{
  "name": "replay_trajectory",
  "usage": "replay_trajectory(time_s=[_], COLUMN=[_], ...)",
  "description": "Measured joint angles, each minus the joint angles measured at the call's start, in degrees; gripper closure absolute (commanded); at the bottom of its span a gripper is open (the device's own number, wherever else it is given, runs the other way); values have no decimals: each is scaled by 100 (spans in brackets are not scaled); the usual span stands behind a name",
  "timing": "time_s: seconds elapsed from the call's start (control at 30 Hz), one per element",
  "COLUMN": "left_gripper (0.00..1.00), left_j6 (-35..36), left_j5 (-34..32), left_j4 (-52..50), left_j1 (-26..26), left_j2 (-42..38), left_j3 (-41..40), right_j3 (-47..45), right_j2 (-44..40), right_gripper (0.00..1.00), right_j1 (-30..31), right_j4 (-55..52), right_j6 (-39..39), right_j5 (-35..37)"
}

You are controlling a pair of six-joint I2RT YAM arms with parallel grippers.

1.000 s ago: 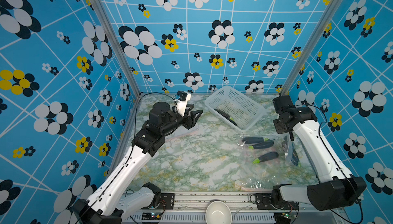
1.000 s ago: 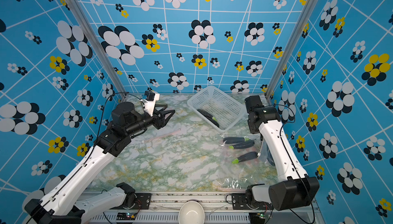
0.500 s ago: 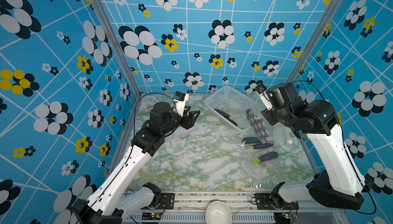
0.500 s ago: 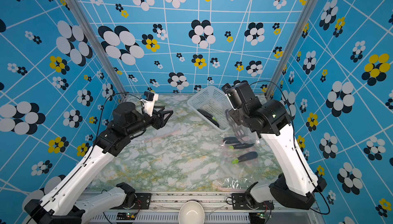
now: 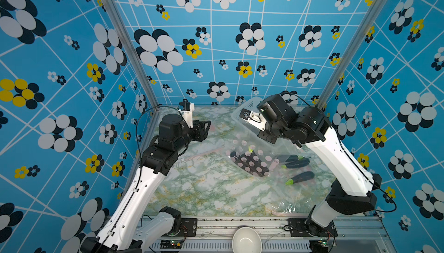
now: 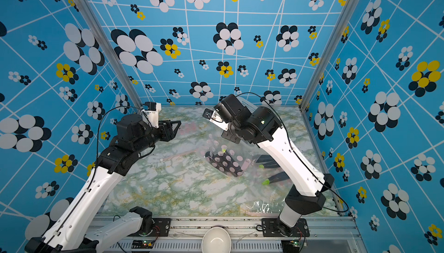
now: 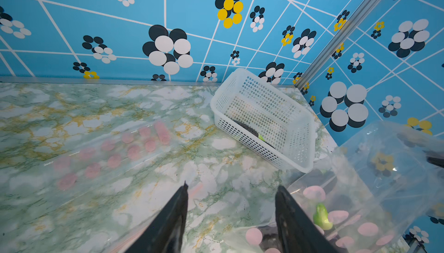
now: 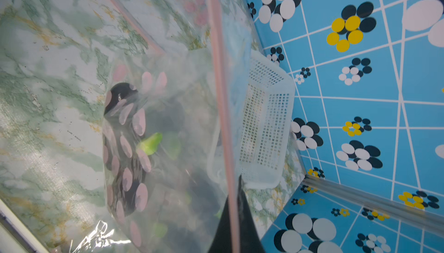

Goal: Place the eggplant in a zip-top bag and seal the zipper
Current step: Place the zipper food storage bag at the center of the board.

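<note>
The marbled green worktop [image 5: 204, 191] carries everything. Over it, the right arm [image 5: 336, 165] reaches toward the middle, and the left arm [image 5: 144, 191] is raised on the opposite side. A white mesh basket [image 7: 310, 148] stands in the far corner behind the right arm with two dark vegetables [image 7: 245, 126] in it.

The clear zip-top bag [image 5: 242, 141], printed with pink dots, shows in both top views. It slants down from the right arm's wrist toward the middle of the worktop. A second dotted bag [image 7: 108, 158] lies flat on the worktop, and spare eggplants [image 5: 300, 177] lie beside the right arm.

The eggplant [image 5: 247, 165] is inside the lifted bag, down in its lower end and well away from the pink zipper strip [image 8: 221, 95]. I cannot tell whether that end rests on the worktop.

The right fingers [image 8: 245, 218] are pressed together on the bag at the zipper strip, so the eggplant hangs well below them. The left fingers [image 7: 173, 223] stand apart with nothing between them. They are raised above the worktop, near the bag's lower end but apart from it. The eggplant's green cap [image 7: 322, 215] shows just past one of them.
</note>
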Motion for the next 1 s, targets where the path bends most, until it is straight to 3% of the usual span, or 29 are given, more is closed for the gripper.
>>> replay_trajectory(time_s=[0.37,0.53,0.77,1.0], left_gripper=[41,41,41,41], left_j6=[-52,-90,-111,-243], left_j5=[20,28,83,275], left_j4=[-31,-42,-94,-83], left_j1=[107,136,210,219], left_j2=[-127,-157,-166,-131], left_j3=[-92,-133,-177,-256], right_j3=[-201,-1353,-3698,-4295], right_j2=[745,444,-503,-870], right_gripper=[100,100,97,71], right_j1=[-221,-162,367,914], right_j4=[1045,1626,1867,1639], right_j6=[-1773,-2216,-1945,-1005], right_j5=[-520,-645,-1233,-2048])
